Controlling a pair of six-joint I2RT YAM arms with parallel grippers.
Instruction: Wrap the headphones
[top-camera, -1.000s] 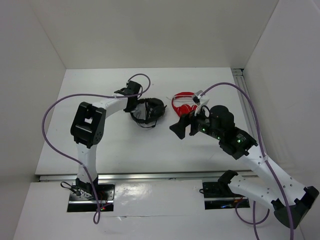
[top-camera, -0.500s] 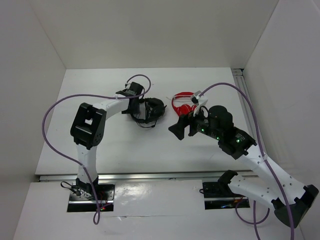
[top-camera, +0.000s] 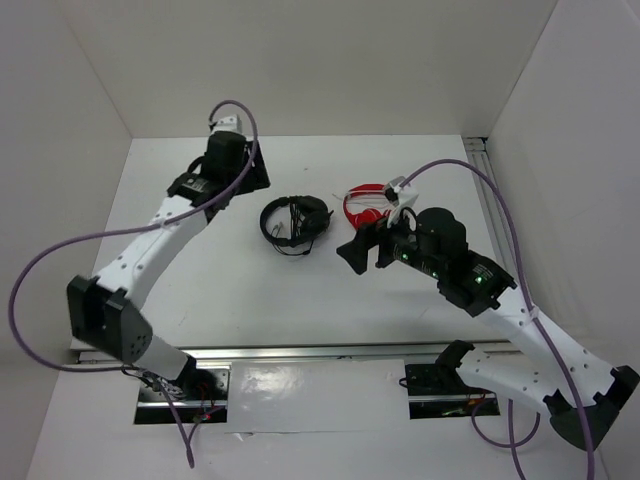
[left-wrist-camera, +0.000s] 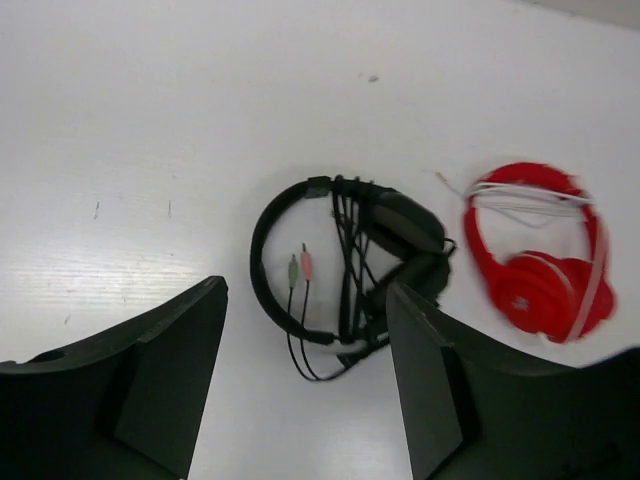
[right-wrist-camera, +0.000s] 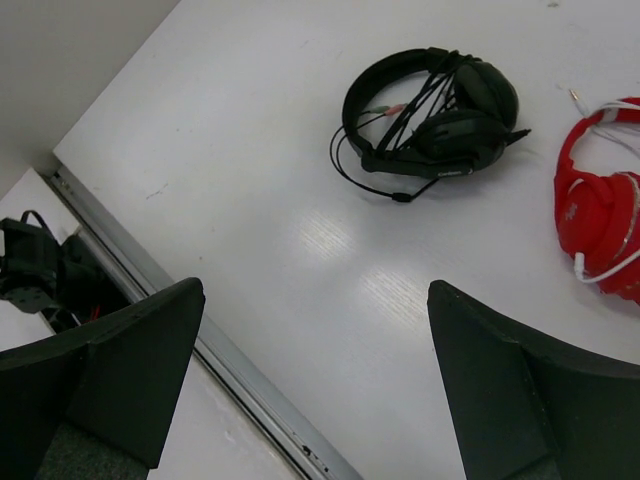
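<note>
The black headphones (top-camera: 293, 222) lie flat on the white table, left of the table's middle. Their thin cable is wound across the headband and earcups (left-wrist-camera: 410, 222), and the green and pink plugs (left-wrist-camera: 299, 268) lie loose inside the band's loop. My left gripper (top-camera: 255, 178) hovers open, up and to the left of them, holding nothing; in its wrist view its gripper (left-wrist-camera: 305, 290) frames them from above. My right gripper (top-camera: 358, 250) stands open and empty in the air to their right. The right wrist view shows the headphones (right-wrist-camera: 455, 130) far beyond its gripper (right-wrist-camera: 315, 288).
Red headphones (top-camera: 368, 205) with a white cable lie just right of the black pair, also seen from both wrists as the red headphones (left-wrist-camera: 540, 265) (right-wrist-camera: 600, 215). A metal rail (right-wrist-camera: 250, 390) runs along the table's near edge. White walls close in the left, back and right.
My left gripper has opened, let go of the black headphones and drawn back up and to the left. The headphones now lie free. The right arm has barely moved.
</note>
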